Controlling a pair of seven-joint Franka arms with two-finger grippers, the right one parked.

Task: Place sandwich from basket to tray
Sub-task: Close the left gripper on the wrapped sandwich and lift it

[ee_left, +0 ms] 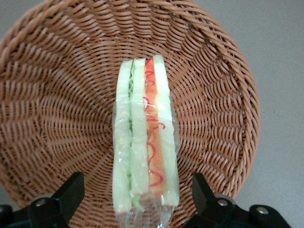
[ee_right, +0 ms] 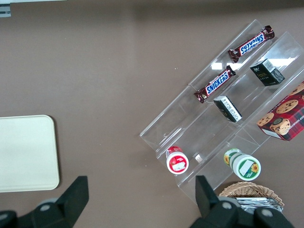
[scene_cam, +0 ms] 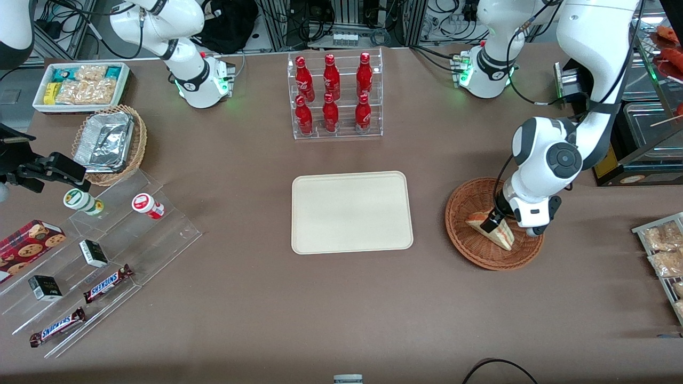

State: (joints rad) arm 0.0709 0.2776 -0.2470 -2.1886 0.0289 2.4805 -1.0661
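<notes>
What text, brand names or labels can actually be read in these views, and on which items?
"SNICKERS": on the two chocolate bars on the clear acrylic step shelf.
Red bottles, cookie box, small dark boxes, two round-lidded jars: print too small to read.
Sandwich, basket, tray: no text visible.
The gripper is open, straddling the sandwich in the basket.
</notes>
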